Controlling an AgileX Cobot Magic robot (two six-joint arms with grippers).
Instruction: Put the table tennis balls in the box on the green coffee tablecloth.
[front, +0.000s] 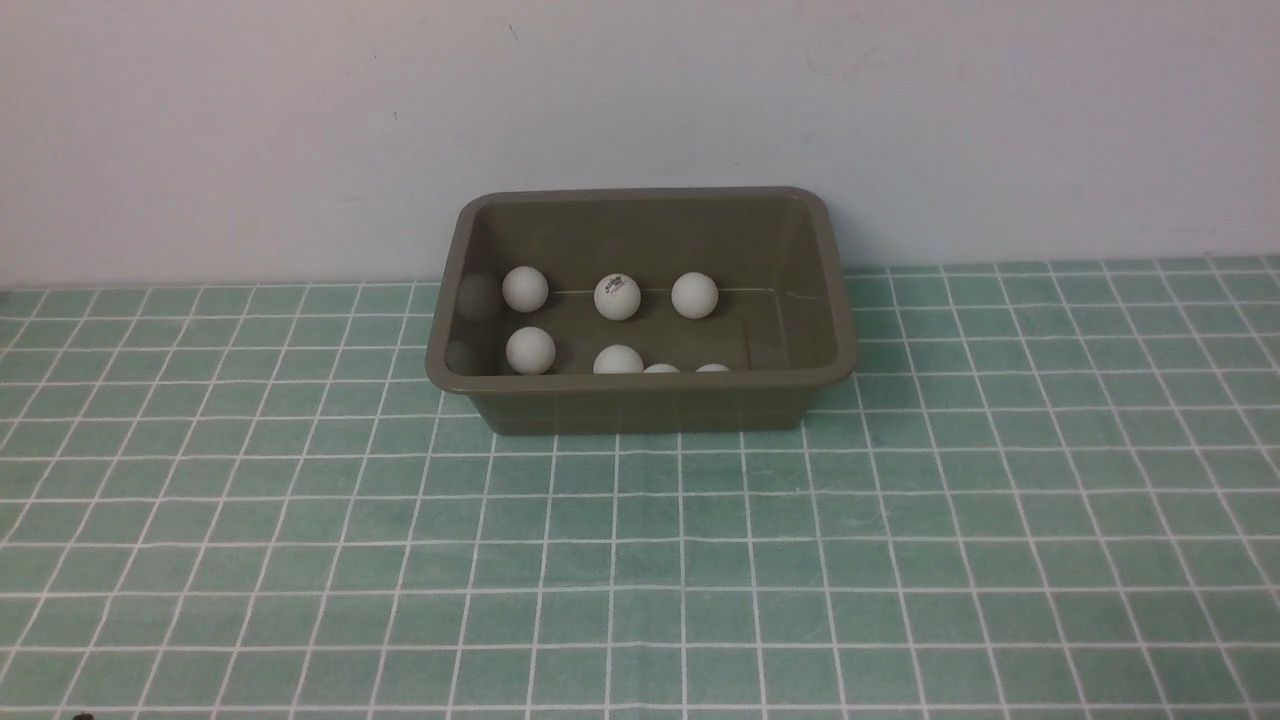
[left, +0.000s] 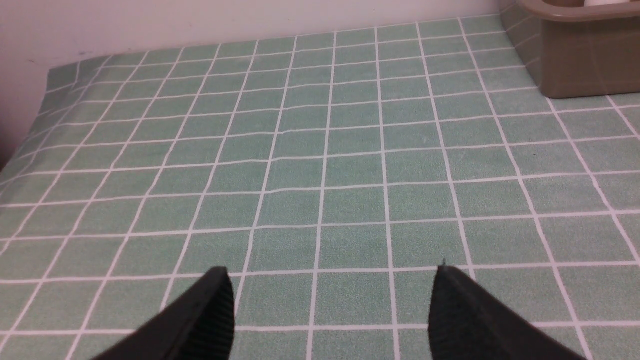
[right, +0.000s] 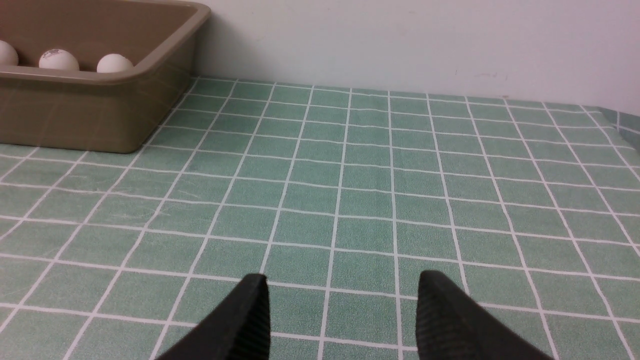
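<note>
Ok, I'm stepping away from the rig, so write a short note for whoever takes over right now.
Left gripper: open, empty, over bare tablecloth.
Right gripper: open, empty, also over bare cloth.
Box: on the cloth by the back wall.
Balls: seven show in the box, two only as tops behind its near rim.
Done: no ball shows on the cloth in any view.
Left: apparently nothing.

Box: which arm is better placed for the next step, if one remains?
Neither, left or right: the balls seen all lie in the box, none on the cloth. Left gripper and right gripper hang open, empty.
</note>
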